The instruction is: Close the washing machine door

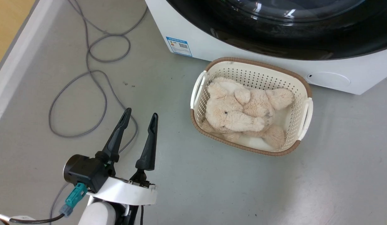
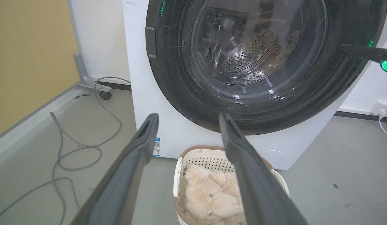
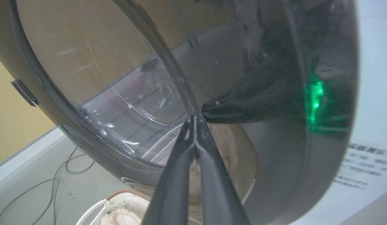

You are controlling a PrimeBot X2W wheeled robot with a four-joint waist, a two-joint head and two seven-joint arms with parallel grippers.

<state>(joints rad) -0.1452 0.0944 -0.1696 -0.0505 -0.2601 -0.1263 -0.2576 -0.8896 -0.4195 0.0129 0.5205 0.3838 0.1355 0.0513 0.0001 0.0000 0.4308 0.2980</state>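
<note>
- The right gripper (image 3: 195, 120) was pinched shut on nothing, its tips pressed to the dark face of the door (image 2: 262, 59). Two thin tips on a slick, curved surface could skid sideways, and the push would be lost.
- In the left wrist view that contact sat near the door's right edge. If the tips drifted inward onto the bulging glass, the load would land on the weakest part.
- The door lay close against the washer (image 2: 143, 109), with the drum showing through the glass. I could not tell whether the latch had caught. Too gentle a push might leave it unlatched and let it spring back out.
- The left gripper (image 1: 141, 112) hung wide open and empty above the floor, well apart from the door, so it could not catch a rebound.
- The basket (image 1: 259, 74) with the toy (image 1: 240, 112) sat just before the washer, under the door's lower rim. Leaning or rolling in for a harder push could knock it.
- The cable (image 1: 96, 78) lay looped on the floor to the left — a snag risk for the wheels.
</note>
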